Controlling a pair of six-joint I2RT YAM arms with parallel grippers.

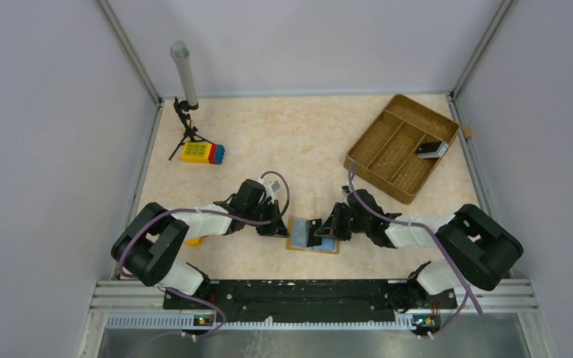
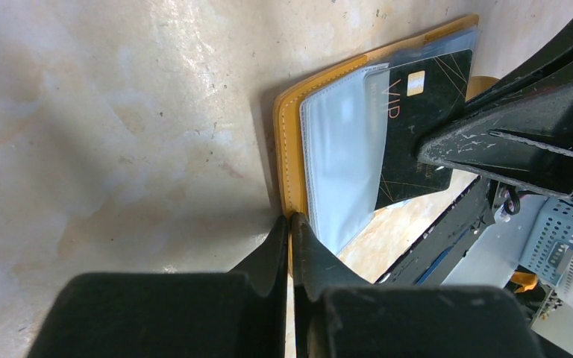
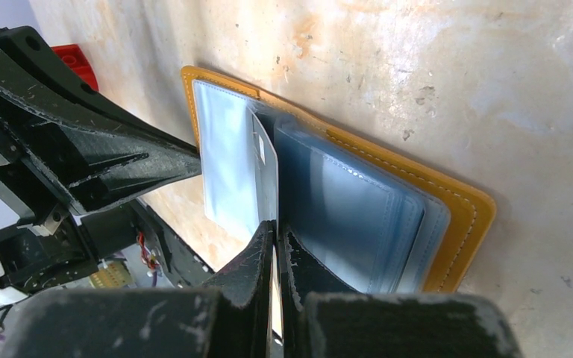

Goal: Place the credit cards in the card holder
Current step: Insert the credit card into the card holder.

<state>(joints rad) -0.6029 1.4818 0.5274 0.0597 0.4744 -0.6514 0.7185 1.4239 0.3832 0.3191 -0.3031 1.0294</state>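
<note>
Card holder (image 2: 287, 149) (lying open) clamped at edge by left gripper (image 2: 291, 220); right gripper (image 3: 277, 231) pinches black card (image 2: 410, 127).

Left hand (image 1: 283, 229) and right hand (image 1: 327, 230) (pinching a black card (image 2: 418, 127)) hem the card holder (image 1: 301, 240) sideways; bare table (image 1: 298, 142) lies beyond

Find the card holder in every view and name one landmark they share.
Top external: card holder low centre on the table.
Left wrist: right of centre, left gripper pinching its edge.
Right wrist: centre, right gripper holding a card over it.
Shared landmark: the marbled table.
</note>
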